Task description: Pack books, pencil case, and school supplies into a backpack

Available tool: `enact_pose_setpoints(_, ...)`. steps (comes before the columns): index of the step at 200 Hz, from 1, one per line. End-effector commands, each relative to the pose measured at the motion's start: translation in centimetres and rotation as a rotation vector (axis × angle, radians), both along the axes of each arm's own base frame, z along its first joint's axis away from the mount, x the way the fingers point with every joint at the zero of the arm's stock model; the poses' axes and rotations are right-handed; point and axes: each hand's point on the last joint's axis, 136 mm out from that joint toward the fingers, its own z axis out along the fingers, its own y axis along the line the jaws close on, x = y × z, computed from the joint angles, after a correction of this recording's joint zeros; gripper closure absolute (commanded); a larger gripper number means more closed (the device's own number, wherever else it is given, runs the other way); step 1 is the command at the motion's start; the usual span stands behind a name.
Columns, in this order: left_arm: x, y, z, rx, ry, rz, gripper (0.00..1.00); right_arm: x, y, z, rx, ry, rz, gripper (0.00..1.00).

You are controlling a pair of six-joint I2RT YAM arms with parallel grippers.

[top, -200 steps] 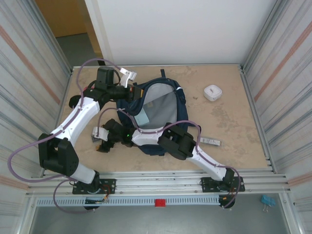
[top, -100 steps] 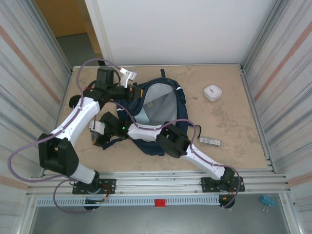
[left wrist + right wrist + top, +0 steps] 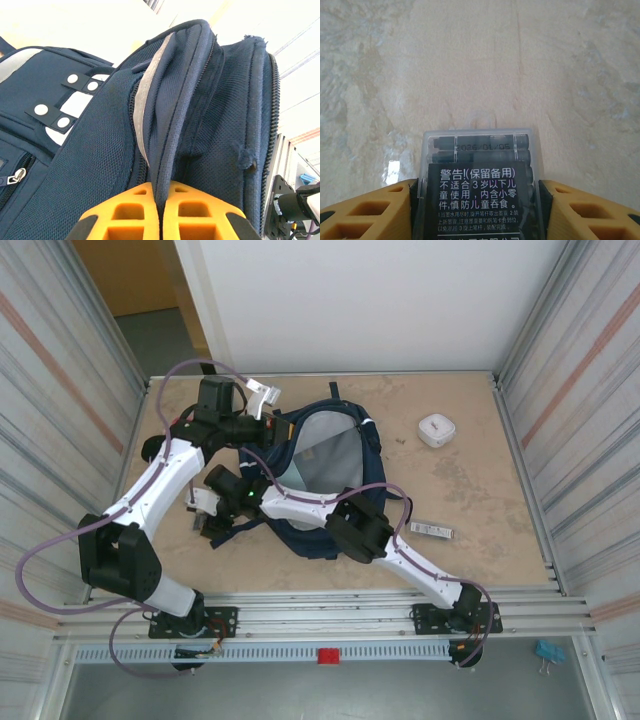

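Pinching backpack (image 3: 100, 150), left claw (image 3: 161, 200), clasping clear box (image 3: 477, 150), right claw (image 3: 480, 197)

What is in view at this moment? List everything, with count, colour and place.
backpack: one, navy with grey lining, lying open mid-table
clear refill box: one, clear with a black label, on the table left of the backpack
white case: one, white, far right part of the table
labelled strip: one, dark and white, on the table right of the backpack
clip: one, blue, off the table by the near right corner
red tag: one, red, on the front rail
table: one, mottled beige
left gripper: one, orange fingers, shut on a fold of the backpack
right gripper: one, orange fingers, against both sides of the clear refill box
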Motion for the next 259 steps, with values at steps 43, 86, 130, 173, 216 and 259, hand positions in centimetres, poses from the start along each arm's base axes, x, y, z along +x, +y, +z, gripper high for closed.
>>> enact_pose_setpoints(43,0.4,0.2,5.6,-0.052,-0.170,-0.006,1.00,-1.5,-3.5,-2.3,-0.228,0.112,-0.078,0.63)
enact_pose_setpoints(86,0.4,0.4,5.8,-0.054,-0.173,0.003,1.00,-1.4,-4.1,-0.8,-0.222,0.121,-0.119,0.68)
enact_pose_setpoints(130,0.3,0.5,5.8,-0.053,-0.179,0.011,1.00,-1.4,-4.9,1.8,-0.153,0.102,-0.157,0.71)
enact_pose_setpoints(173,0.0,0.7,6.0,-0.050,-0.187,0.021,1.00,-1.4,-5.9,3.8,-0.090,0.105,-0.216,0.73)
enact_pose_setpoints(216,0.1,0.8,6.2,-0.048,-0.195,0.028,1.00,-1.6,-7.3,5.5,-0.042,0.093,-0.253,0.73)
enact_pose_setpoints(259,0.3,0.9,6.1,-0.050,-0.198,0.034,1.00,-2.4,-8.8,8.1,0.038,0.075,-0.262,0.74)
